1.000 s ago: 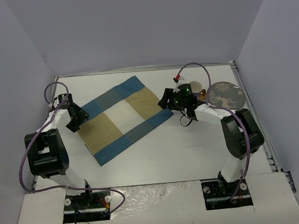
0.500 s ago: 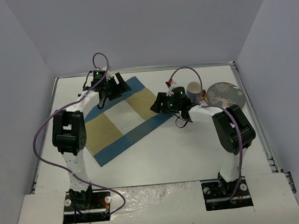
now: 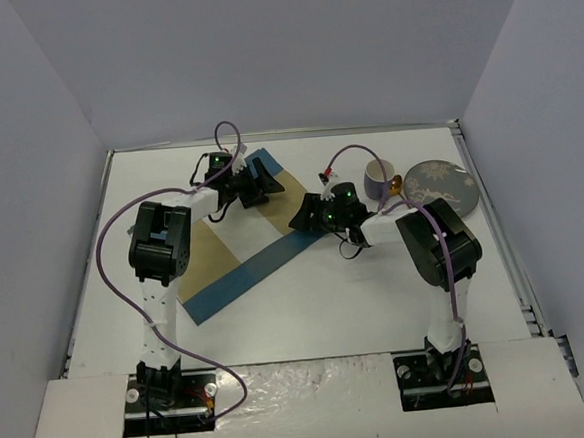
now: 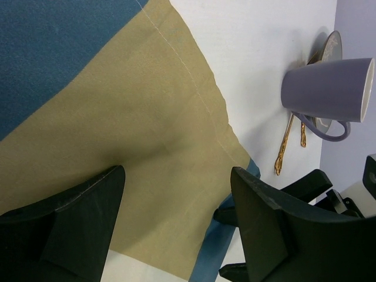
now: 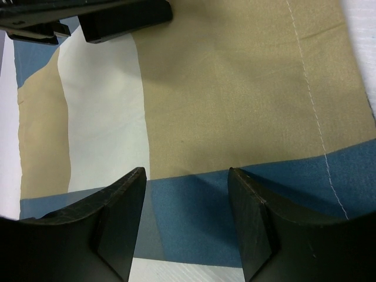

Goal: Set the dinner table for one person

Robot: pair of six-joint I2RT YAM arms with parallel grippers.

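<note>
Top external: my left pincer [image 3: 265, 188] has swung across to the far corner of the placemat [image 3: 245, 262], facing the right pincer [image 3: 297, 222]. Both gape wide and empty, likely to straighten it.

- Lies wide and bare across the near half of the dinner table [image 3: 328, 307], in front of the placemat [image 3: 238, 271].
- Gets tight over the placemat's far right corner: left gripper [image 3: 262, 186] and right gripper [image 3: 302, 220] near each other, jaws apart, only cloth beneath.
- Blocked far right by mug [image 3: 378, 180], gold cutlery [image 4: 285, 144] and plate [image 3: 442, 183], close together.
- Hemmed by walls [image 3: 261, 61] on three sides.
</note>
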